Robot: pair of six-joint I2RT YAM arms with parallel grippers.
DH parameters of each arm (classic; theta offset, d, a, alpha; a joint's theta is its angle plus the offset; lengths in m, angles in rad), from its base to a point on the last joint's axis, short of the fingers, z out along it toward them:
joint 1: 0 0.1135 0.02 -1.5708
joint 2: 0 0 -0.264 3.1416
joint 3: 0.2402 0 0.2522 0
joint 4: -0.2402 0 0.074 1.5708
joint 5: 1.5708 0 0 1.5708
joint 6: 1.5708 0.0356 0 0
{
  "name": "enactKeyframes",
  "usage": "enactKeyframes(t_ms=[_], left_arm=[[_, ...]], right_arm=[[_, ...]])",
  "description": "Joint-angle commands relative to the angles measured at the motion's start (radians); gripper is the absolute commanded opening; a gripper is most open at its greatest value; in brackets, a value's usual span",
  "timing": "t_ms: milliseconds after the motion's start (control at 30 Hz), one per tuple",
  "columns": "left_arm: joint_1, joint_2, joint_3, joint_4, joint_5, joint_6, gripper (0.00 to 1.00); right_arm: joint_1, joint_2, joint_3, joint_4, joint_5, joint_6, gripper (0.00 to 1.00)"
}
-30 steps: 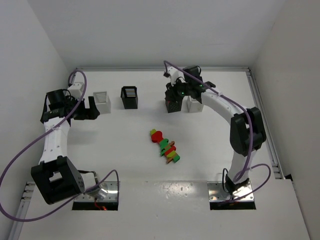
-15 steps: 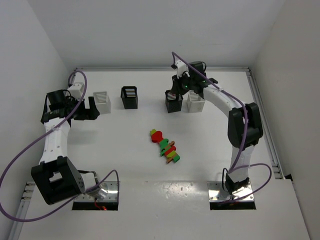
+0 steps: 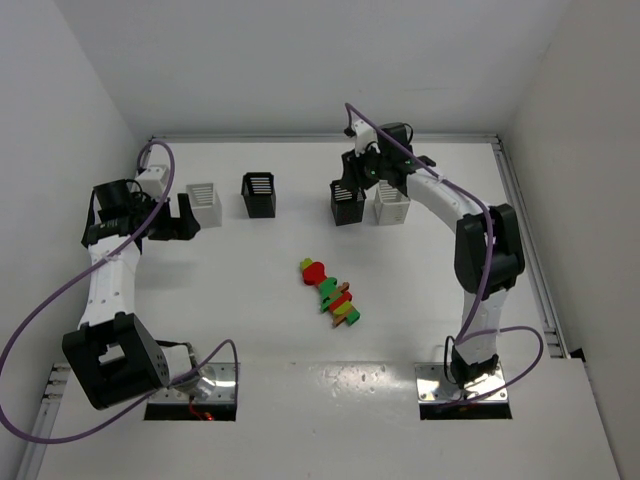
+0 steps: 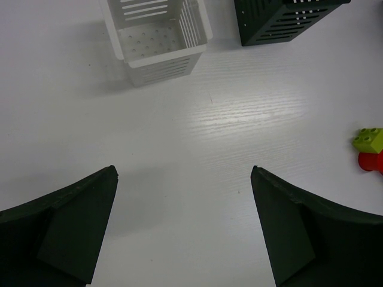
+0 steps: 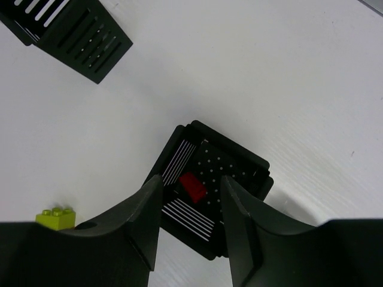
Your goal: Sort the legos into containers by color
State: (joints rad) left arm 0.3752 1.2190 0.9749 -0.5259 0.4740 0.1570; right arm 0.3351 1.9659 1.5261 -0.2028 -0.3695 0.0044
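Observation:
My right gripper [image 5: 191, 179] is open and empty, hanging above a black bin [image 5: 239, 173] with a red lego [image 5: 192, 185] lying on its floor. In the top view this gripper [image 3: 358, 183] is over the black bin [image 3: 346, 208], which stands beside a white bin [image 3: 390, 210]. A cluster of red, green, orange and yellow-green legos [image 3: 331, 291] lies mid-table. My left gripper [image 3: 186, 216] is open and empty, near a white bin [image 3: 203, 200] and a second black bin [image 3: 258, 195]. The left wrist view shows its jaws wide apart [image 4: 184, 170] over bare table.
The left wrist view shows the white bin [image 4: 157, 36], the black bin [image 4: 281, 18] and a yellow-green lego [image 4: 369, 139] on a red one [image 4: 368, 161] at the right edge. The right wrist view shows the other black bin [image 5: 78, 30] and a yellow-green lego [image 5: 55, 216].
My right gripper has moved a little sideways over the black bin. The left arm and the lego cluster have not moved.

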Motion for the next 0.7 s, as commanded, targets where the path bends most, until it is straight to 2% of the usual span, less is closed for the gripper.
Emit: enactKeyframes(t_ms=[0, 167, 233, 367, 533, 667], left_arm=[[0.013, -0.029, -0.004, 0.018, 0.021, 0.018, 1.0], [0.013, -0.041, 0.015, -0.002, 0.011, 0.036, 1.0], [0.013, -0.041, 0.015, -0.002, 0.011, 0.036, 1.0], [0.013, -0.03, 0.033, -0.002, 0.057, 0.024, 1.0], [0.004, -0.03, 0.067, -0.002, 0.106, 0.006, 1.0], [-0.018, -0.039, 0.087, -0.002, 0.095, 0.006, 1.0]], right_arm=[[-0.007, -0.05, 0.017, 0.023, -0.016, 0.009, 0.44], [0.015, -0.208, -0.098, -0.099, -0.186, -0.105, 0.43], [0.041, -0.283, -0.141, -0.229, -0.25, -0.188, 0.43], [0.064, -0.318, -0.278, -0.329, -0.289, -0.178, 0.43], [0.151, -0.36, -0.441, -0.222, -0.263, -0.058, 0.44], [0.203, -0.335, -0.474, -0.143, -0.188, 0.029, 0.43]])
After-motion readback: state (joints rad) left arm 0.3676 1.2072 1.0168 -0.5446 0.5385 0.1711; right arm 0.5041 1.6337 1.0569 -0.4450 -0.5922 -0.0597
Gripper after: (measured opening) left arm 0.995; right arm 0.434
